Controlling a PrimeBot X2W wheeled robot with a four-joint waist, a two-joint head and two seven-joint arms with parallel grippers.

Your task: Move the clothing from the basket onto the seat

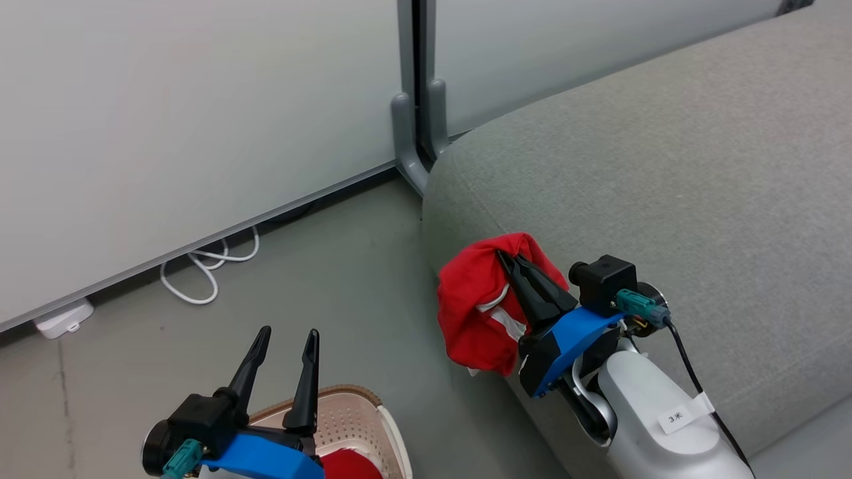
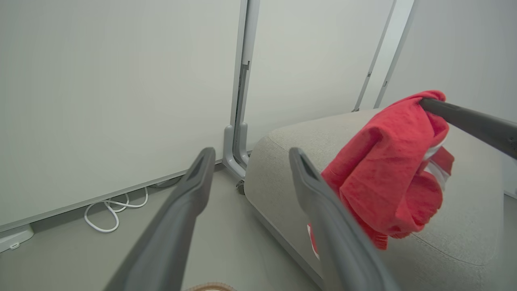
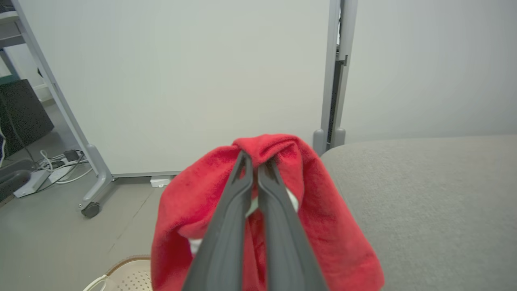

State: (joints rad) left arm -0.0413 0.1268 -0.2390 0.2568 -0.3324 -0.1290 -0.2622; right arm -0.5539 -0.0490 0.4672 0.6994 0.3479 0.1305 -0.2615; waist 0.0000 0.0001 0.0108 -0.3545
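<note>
- Head view: the right gripper (image 1: 511,261) is clamped tight on a red garment (image 1: 476,306). Its fingers are pinched together on a fold near the top, and the rest hangs bunched below with white trim peeking out.
- That bundle hangs right at the rounded near-left corner of the seat (image 1: 665,166), against its edge. Whether the cloth touches the upholstery, I cannot tell.
- Left of the seat, down on the floor (image 1: 346,266), sits the basket (image 1: 353,419). The other red garment (image 1: 349,464) lies inside it, partly hidden behind the blue wrist.
- The left gripper (image 1: 289,330) hovers over the basket, fingers spread wide, nothing between them.
- Behind the seat's corner stands a pale partition (image 1: 166,120) on a grey foot, with a white cable (image 1: 206,269) looped on the floor at its base.
- Left wrist view: this arm's two fingers are splayed apart and empty, pointing toward the seat's corner. The red garment dangles from the other arm's dark finger, up over that corner, with its lower folds hanging low above the cushion.
- At the bottom edge, a sliver of the basket's brown rim shows just beneath the fingers.
- Right wrist view: the two fingers are pressed together, red cloth draped over both sides of the tips, a bit of white trim between them.
- The garment hangs at the seat's left edge, and the grey cushion stretches away to the right. The basket's holed wall and rim peek out at lower left, on the floor beside the seat.
</note>
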